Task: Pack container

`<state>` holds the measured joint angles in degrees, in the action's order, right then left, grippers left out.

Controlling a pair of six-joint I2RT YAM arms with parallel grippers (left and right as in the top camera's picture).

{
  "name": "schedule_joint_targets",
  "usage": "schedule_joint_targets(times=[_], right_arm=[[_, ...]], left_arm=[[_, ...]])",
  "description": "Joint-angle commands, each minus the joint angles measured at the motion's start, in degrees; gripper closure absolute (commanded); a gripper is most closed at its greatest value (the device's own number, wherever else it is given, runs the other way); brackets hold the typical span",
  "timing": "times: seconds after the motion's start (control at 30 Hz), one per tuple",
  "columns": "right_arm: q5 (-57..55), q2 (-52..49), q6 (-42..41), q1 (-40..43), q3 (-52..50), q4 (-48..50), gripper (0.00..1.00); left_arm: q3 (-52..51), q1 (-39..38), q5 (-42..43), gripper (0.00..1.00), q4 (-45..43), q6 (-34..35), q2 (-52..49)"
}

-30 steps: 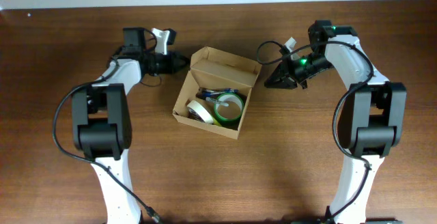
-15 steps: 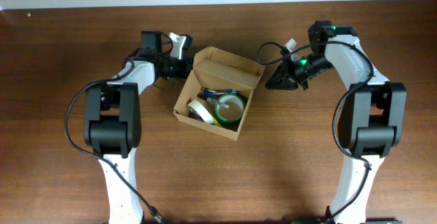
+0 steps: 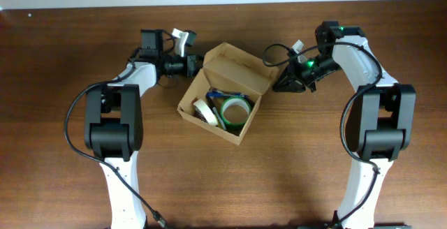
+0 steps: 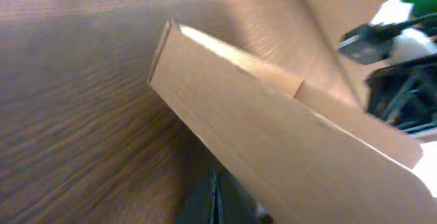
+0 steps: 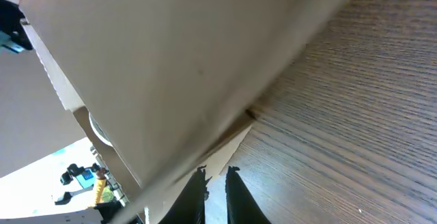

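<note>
The container (image 3: 209,126), a tan cardboard box, sits open at the table's middle with its flap lid (image 3: 237,72) raised at the far side. Inside lie a green tape roll (image 3: 235,110), a white tape roll (image 3: 204,110) and a blue pen (image 3: 225,94). My left gripper (image 3: 196,65) is shut and empty, pressed against the box's far left corner; its view (image 4: 215,200) is about half cardboard flap (image 4: 273,135), half bare table. My right gripper (image 3: 277,84) is nearly shut and empty, at the flap's right edge; its fingers (image 5: 217,176) sit just under the cardboard (image 5: 171,60).
Brown wooden table (image 3: 314,173). Both arm bases stand at the front left (image 3: 112,138) and front right (image 3: 377,131). A white wall edge runs along the far side of the table.
My left gripper has moved right to the box's far left corner and pushed it. The box has turned and shifted a little. The right arm has stayed put.
</note>
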<state>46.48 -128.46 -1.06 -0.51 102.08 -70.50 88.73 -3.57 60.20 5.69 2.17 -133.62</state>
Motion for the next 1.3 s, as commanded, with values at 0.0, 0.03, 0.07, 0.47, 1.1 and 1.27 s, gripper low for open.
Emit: schedule_joint_targets(times=[0.0,0.03,0.07,0.47,1.1,1.27], right_arm=[[-0.7,1.8,0.3,0.2,0.2,-0.4,0.89],[-0.7,1.8,0.3,0.2,0.2,-0.5,0.89],[-0.7,1.8,0.3,0.2,0.2,-0.6,0.89],[-0.7,1.8,0.3,0.2,0.2,-0.6,0.77],[-2.2,1.8,-2.9,0.3,0.2,3.1,0.60],[-2.2,1.8,-3.5,0.4,0.2,3.5,0.59]], left_arm=[[0.6,1.2,7.2,0.98,-2.0,2.8,-0.4],[0.6,1.3,8.2,0.98,-2.6,3.2,-0.4],[0.6,1.4,9.1,0.98,-3.2,3.5,-0.4],[0.6,1.6,10.6,0.98,-4.2,3.8,-0.4],[0.6,3.8,6.4,0.98,-2.8,3.8,-0.4],[0.6,3.9,6.4,0.98,-1.9,3.8,-0.4]])
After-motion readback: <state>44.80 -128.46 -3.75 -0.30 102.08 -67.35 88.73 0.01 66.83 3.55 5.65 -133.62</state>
